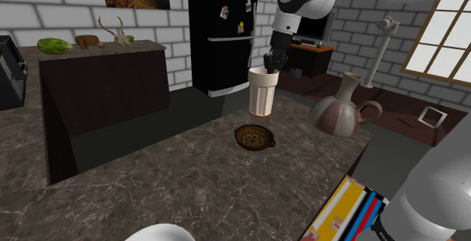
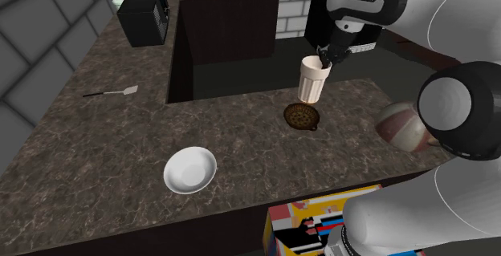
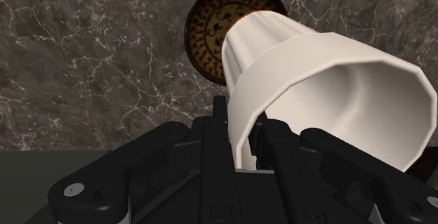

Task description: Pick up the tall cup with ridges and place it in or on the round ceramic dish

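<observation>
In the shoulder view, the gripper (image 1: 273, 63) clamped the rim of the pale ridged cup (image 1: 263, 92), held above the counter (image 1: 151, 179) near the brown dish (image 1: 253, 136). In the second exterior view, the cup hung just above the dish. In the wrist view, its base overlapped the dish.

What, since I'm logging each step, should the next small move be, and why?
Probably lower the ribbed cream cup toward the brown patterned dish, with a slight centring nudge: the pincer clasps the cup's rim, the cup hangs clear of the counter, and the wrist view shows the dish right beyond its base.
</observation>
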